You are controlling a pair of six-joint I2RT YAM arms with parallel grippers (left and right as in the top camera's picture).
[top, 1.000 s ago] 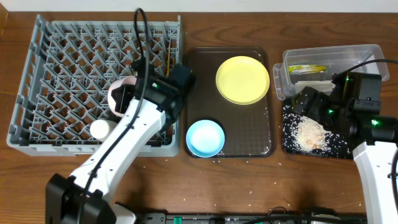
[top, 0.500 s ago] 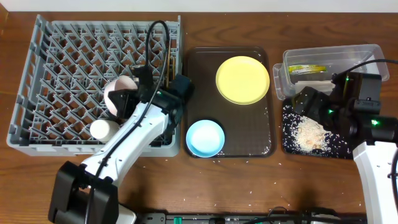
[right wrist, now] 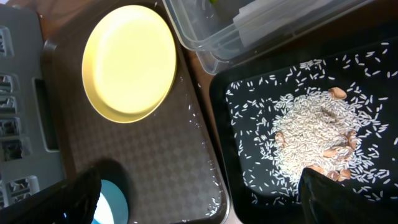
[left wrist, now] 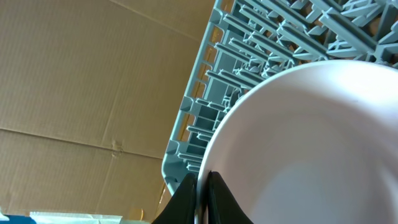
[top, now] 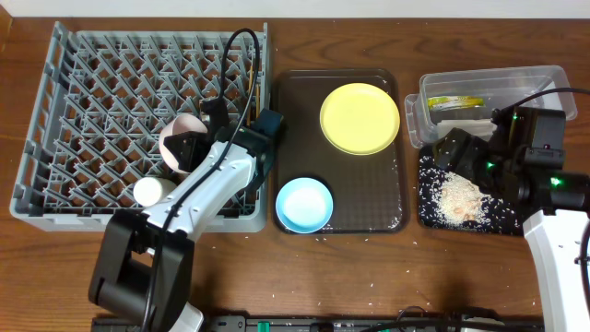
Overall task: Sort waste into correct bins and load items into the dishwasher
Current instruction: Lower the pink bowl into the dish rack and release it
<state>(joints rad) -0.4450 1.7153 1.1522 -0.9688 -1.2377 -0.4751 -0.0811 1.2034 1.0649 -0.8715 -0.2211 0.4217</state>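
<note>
My left gripper (top: 189,148) is shut on the rim of the white bowl (top: 177,140), held on edge among the pegs of the grey dish rack (top: 83,101); the left wrist view shows the bowl (left wrist: 311,143) filling the frame with the fingers (left wrist: 203,186) pinching its rim. A small white cup (top: 148,191) stands in the rack. Chopsticks (top: 251,78) lie along the rack's right side. The yellow plate (top: 359,118) and light blue bowl (top: 304,204) sit on the brown tray. My right gripper (top: 452,152) is open and empty over the black tray (top: 431,214) holding rice crumbs (right wrist: 317,134).
The brown serving tray (top: 387,217) lies between rack and bins. The clear tub (top: 415,115) at the back right holds the green-and-orange wrapper (top: 454,102) and white tissue (top: 461,120). Rice grains lie scattered on the brown tray's front right corner.
My left gripper has carried the white bowl slightly left and down into the rack and turned it more on edge. The right arm has not moved.
</note>
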